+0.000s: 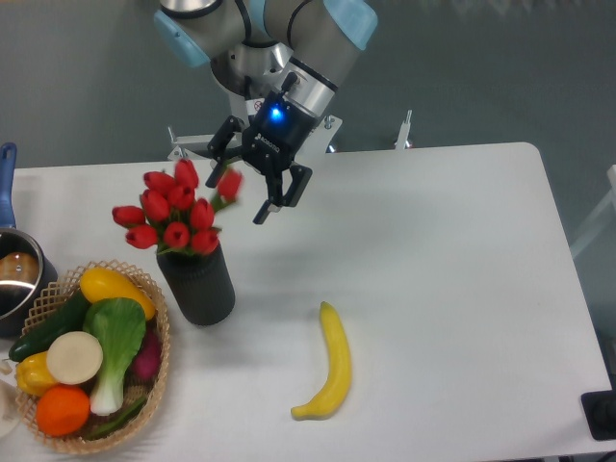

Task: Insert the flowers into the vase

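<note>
I see the white rectangular table [433, 250] filling most of the view, and the grey robot arm with light blue joints [279, 38] comes in from 12 o'clock. On the table edge at 8 o'clock stands a woven wicker basket [159, 361] full of plastic vegetables and fruit. A steel pot with a blue handle [12, 279] is cut by the frame at 9 o'clock. A yellow curved banana [332, 366] lies near 6 o'clock, well apart from the rest. The dark grey ribbed cylinder vase [197, 284] stands upright just beside the basket. The bunch of red tulip buds with green stems [173, 212] sits in its mouth and leans to 10 o'clock. The black two-finger gripper [252, 183] hangs at 1 o'clock of the bunch. Its jaws are spread and released, and one bud is close to the fingers.
</note>
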Robot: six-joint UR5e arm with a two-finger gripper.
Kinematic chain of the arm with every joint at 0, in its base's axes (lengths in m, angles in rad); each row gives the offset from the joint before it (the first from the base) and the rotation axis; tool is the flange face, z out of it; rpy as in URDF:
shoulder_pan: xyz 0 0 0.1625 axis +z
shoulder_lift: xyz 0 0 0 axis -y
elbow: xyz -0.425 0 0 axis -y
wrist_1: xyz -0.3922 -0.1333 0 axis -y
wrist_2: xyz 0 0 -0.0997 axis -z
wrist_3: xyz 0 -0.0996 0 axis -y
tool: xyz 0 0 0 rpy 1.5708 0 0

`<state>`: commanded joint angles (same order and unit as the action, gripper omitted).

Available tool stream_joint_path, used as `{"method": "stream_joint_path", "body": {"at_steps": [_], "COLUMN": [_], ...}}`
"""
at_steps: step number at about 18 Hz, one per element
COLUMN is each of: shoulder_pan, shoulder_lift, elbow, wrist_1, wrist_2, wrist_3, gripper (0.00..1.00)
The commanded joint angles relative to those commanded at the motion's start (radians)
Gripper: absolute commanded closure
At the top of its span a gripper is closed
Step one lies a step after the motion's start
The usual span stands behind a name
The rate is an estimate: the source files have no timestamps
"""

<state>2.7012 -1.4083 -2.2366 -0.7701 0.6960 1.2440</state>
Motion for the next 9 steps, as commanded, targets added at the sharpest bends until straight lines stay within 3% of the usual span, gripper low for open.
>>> {"method": "stream_joint_path", "body": {"at_steps": [2,5,9], "shoulder_pan": [0.052,0.071,0.091], "shoulder_lift": [0.022,0.016,-0.090], "elbow": [0.005,0.020,0.133], "wrist_1": [0.000,0.003,0.003], "wrist_2": [0.136,0.359,0.421], "wrist_3": [0.012,0.060,0.066], "gripper": [0.00,0.00,0.00]}}
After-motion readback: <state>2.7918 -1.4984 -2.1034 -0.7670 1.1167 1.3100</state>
